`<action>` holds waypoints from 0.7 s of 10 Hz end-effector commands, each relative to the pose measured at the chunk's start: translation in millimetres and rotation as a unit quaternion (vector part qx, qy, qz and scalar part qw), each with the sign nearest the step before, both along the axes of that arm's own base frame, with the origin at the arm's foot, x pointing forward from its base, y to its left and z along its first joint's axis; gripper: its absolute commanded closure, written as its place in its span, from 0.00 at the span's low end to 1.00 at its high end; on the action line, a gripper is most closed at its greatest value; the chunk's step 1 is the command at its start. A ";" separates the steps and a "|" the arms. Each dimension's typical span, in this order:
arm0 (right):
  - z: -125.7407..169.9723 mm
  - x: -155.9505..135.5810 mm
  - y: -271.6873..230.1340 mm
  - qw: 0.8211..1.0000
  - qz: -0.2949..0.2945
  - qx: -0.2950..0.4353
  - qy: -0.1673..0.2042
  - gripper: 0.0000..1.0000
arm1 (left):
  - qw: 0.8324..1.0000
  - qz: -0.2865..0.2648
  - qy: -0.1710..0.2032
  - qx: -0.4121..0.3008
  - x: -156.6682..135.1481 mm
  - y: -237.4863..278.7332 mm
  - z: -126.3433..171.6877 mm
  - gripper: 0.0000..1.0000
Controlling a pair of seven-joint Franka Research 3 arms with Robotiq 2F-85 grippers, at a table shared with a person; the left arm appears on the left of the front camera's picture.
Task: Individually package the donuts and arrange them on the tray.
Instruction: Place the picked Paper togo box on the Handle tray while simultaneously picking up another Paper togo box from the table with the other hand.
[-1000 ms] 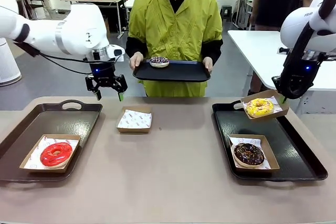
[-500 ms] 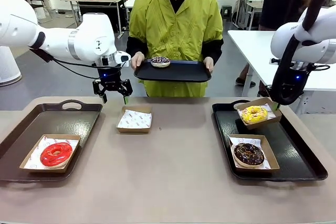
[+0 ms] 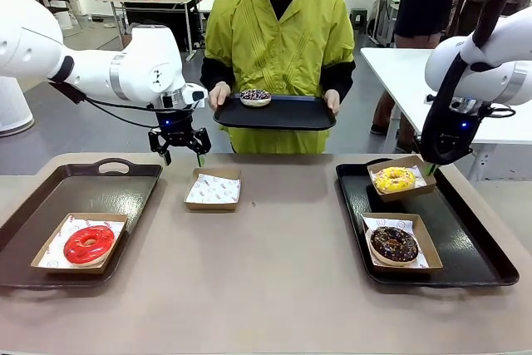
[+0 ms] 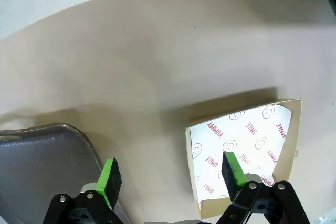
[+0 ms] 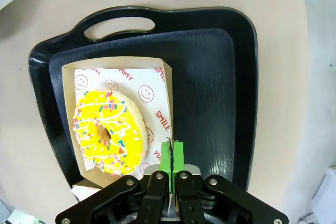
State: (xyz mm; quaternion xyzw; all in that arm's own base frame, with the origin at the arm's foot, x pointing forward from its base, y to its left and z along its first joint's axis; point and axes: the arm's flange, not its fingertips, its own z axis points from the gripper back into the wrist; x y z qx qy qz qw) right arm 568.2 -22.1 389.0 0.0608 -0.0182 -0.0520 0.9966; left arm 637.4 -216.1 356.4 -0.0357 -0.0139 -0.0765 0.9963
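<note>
The right jaws pinched the wall of the paper box (image 5: 118, 62) holding the yellow sprinkled donut (image 5: 109, 132), over the black tray's (image 5: 210, 103) far end; lowering it flat and letting go looked next. The left jaws hung wide above an empty box (image 3: 213, 189).

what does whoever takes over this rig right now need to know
left gripper: open, empty, above the table by the empty box.
right gripper: shut on the wall of the held box, yellow donut inside, at the back of the right tray.
done: chocolate donut boxed on the right tray, red donut boxed on the left tray.
left: release the held box; the dark sprinkled donut lies unboxed on the person's tray, likely bound for the empty box.
</note>
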 end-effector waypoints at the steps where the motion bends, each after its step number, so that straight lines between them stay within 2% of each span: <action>1: -1.0 9.3 2.0 0.999 -0.020 0.024 -0.011 0.99 | 0.999 0.031 -0.012 0.013 -14.2 -4.2 -7.6 0.00; 3: -7.2 13.4 4.8 0.999 -0.021 0.032 -0.009 0.99 | 0.999 0.043 -0.007 0.016 -22.6 -4.3 -16.3 0.00; 7: -15.1 15.1 5.1 0.999 -0.020 0.027 -0.002 0.99 | 0.999 0.034 0.001 0.015 -30.8 -9.3 -25.8 0.00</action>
